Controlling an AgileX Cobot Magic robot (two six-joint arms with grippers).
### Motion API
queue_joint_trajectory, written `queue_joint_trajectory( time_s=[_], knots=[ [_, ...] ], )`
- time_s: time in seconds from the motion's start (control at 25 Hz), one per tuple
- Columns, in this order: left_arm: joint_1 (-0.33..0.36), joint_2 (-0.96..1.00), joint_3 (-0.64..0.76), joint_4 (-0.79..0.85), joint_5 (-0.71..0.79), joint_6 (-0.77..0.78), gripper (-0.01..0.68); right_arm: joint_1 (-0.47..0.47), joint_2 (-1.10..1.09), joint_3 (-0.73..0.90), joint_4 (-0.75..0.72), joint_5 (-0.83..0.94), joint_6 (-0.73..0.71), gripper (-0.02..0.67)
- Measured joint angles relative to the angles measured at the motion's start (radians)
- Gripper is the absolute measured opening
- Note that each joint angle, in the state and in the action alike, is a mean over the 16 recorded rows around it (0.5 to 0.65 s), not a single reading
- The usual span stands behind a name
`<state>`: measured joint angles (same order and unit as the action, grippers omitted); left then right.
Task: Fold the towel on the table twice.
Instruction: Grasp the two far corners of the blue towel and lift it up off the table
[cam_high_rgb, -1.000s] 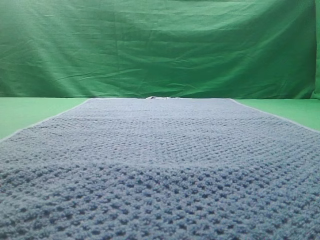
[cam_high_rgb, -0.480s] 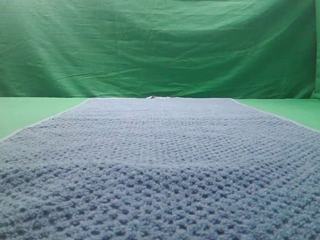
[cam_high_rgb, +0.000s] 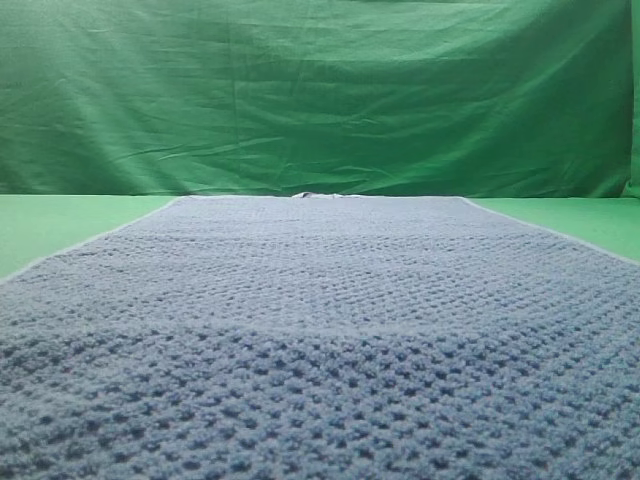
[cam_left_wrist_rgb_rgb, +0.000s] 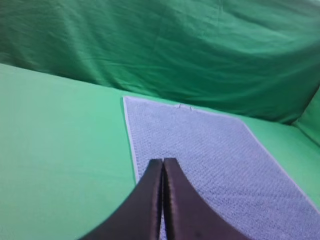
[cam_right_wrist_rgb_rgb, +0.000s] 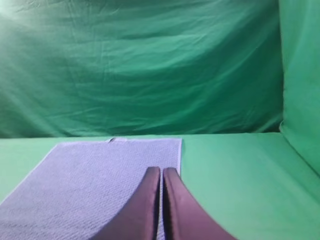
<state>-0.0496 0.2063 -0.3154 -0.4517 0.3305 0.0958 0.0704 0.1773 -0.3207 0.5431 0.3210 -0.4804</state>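
The blue-grey waffle-weave towel lies flat and spread out on the green table, filling most of the exterior view; its pale hem runs along both sides and the far edge. No gripper shows in that view. In the left wrist view my left gripper is shut and empty, hovering over the towel near its left hem. In the right wrist view my right gripper is shut and empty, above the towel near its right hem.
A wrinkled green backdrop curtain hangs behind the table. Bare green table lies left of the towel and right of it. A small pale tag sits at the towel's far edge.
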Motion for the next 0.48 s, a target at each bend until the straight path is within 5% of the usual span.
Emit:
queue_joint_trajectory(
  time_s=[0.48],
  knots=[
    [-0.014, 0.193, -0.116, -0.007, 0.055, 0.105, 0.0, 0.064, 0.206, -0.161, -0.078, 0.148, -0.041, 0.0]
  ],
)
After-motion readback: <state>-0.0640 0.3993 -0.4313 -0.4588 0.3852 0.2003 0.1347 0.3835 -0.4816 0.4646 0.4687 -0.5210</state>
